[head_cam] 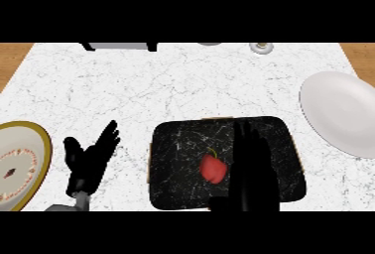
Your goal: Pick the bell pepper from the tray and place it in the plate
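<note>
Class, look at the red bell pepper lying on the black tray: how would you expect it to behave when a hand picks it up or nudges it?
The bell pepper looks rounded, so a nudge would probably roll it on the flat tray. Its skin appears smooth, so it may slip between fingers. It looks small beside the right hand, so probably light.

Red pepper, blk marbled tray

A red bell pepper lies on the black marbled tray in the middle of the white tabletop. The right hand hangs over the tray just beside the pepper, fingers straight. The left hand rests open between the tray and a gold-rimmed plate. A plain white plate sits at far right.
</note>
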Tool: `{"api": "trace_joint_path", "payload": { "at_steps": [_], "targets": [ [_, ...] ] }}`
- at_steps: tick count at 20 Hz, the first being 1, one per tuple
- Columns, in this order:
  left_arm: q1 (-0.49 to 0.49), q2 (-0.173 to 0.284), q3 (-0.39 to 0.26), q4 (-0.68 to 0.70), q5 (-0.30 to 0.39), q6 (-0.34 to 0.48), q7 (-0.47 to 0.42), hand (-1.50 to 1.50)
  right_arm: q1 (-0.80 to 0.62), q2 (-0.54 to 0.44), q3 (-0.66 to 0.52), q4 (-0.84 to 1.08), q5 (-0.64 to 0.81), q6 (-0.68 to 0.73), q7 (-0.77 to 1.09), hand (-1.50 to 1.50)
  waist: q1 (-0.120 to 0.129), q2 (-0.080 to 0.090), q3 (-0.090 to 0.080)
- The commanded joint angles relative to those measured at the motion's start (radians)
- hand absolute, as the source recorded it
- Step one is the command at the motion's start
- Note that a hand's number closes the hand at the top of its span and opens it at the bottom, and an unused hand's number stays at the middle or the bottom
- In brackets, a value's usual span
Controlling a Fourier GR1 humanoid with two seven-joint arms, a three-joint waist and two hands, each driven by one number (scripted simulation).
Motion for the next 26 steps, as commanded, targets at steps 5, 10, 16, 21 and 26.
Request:
{"api": "trace_joint_path", "payload": {
  "at_steps": [5, 10, 16, 21, 26],
  "targets": [
    [0.012, -0.029, -0.006, 0.031, -0.031, 0.014, -0.028, 0.00, -0.094, 0.080, 0.107, 0.171, -0.001, -0.060, 0.256, -1.50, -0.003, 0.000, 0.001],
    [0.016, -0.033, -0.013, 0.004, -0.030, 0.011, -0.008, 0.00, -0.119, 0.081, 0.029, 0.215, 0.025, 0.024, 0.261, -1.50, -0.006, -0.001, 0.001],
    [-0.023, -0.010, 0.023, 0.004, -0.022, 0.000, 0.020, 0.00, -0.090, 0.081, 0.016, 0.236, 0.032, 0.032, 0.242, -1.50, -0.012, -0.001, 0.001],
    [-0.014, -0.016, 0.025, 0.018, -0.011, -0.033, 0.002, 0.00, -0.104, 0.081, 0.007, 0.338, -0.025, -0.045, 0.222, -1.50, -0.005, 0.001, 0.002],
    [0.036, -0.022, 0.014, -0.006, -0.021, -0.040, -0.013, 0.00, -0.127, 0.081, 0.004, 0.410, -0.055, -0.068, 0.212, -1.50, 0.001, 0.002, 0.002]
  ]
}}
